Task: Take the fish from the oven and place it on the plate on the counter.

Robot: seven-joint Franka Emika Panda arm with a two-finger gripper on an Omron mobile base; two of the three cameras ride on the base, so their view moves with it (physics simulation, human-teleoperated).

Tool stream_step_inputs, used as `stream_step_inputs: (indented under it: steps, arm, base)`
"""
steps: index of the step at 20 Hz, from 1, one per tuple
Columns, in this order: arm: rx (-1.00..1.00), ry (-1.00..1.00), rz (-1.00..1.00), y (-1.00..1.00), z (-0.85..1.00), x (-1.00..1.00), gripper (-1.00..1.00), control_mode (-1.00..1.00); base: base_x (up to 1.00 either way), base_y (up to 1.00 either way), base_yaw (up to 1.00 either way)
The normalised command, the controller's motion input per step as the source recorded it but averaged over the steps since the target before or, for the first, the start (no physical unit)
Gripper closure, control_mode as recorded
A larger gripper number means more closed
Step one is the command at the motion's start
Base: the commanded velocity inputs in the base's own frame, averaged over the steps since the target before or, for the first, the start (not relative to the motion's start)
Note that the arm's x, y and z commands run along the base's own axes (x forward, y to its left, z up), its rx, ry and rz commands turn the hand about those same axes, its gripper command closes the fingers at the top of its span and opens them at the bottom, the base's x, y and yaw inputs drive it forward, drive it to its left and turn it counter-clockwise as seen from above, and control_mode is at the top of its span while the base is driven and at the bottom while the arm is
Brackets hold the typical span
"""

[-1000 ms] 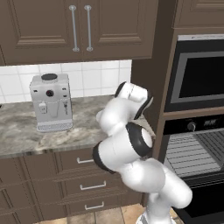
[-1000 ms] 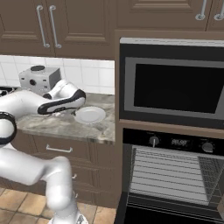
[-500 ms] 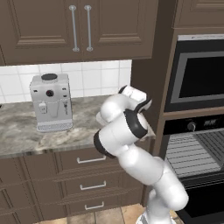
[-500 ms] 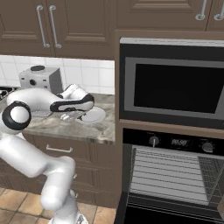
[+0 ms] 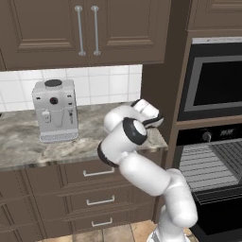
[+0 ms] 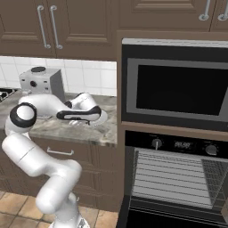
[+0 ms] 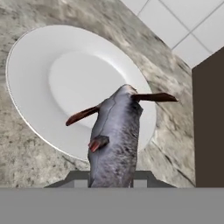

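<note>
In the hand view the fish (image 7: 116, 140), dark grey with reddish-brown fins, sticks out from between my fingertips, and my gripper (image 7: 111, 177) is shut on its tail end. Its head hangs over the right part of the white plate (image 7: 52, 78), which lies on the marbled counter (image 7: 26, 162). From the right base view my gripper (image 6: 83, 121) points down over the plate (image 6: 103, 117) near the counter's right end. The oven (image 6: 178, 178) stands open to the right with bare wire racks. My hand (image 5: 147, 115) hovers over the counter (image 5: 28, 142) beside the oven (image 5: 212, 165).
A silver coffee machine (image 5: 54, 111) stands at the back of the counter, left of my hand. A silver-framed dark-window appliance (image 6: 178, 89) sits above the oven. A dark cabinet wall (image 7: 210, 122) rises just right of the plate. Drawers with silver handles (image 5: 97, 172) run below.
My elbow has swung right and slightly up, and the hand with the fish has moved over the plate, covering most of it in the right base view.
</note>
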Motion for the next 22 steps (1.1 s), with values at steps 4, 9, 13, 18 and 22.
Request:
stream_step_inputs:
  steps: [4, 9, 13, 18, 22]
  arm:
    - [0.00, 0.08, 0.00, 0.02, -0.12, 0.30, 1.00, -1.00]
    - [0.00, 0.12, -0.01, 0.24, -0.08, 0.33, 1.00, -1.00]
    - [0.00, 0.10, -0.02, 0.25, 0.02, 0.23, 1.00, -1.00]
    - [0.00, 0.10, -0.01, 0.03, 0.30, 0.13, 1.00, -1.00]
    - [0.01, 0.10, 0.00, 0.00, 0.56, 0.01, 1.00, -1.00]
  base:
    - [0.00, 0.00, 0.00]
    - [0.00, 0.00, 0.00]
    - [0.00, 0.00, 0.00]
    - [0.00, 0.00, 0.00]
    - [0.00, 0.00, 0.00]
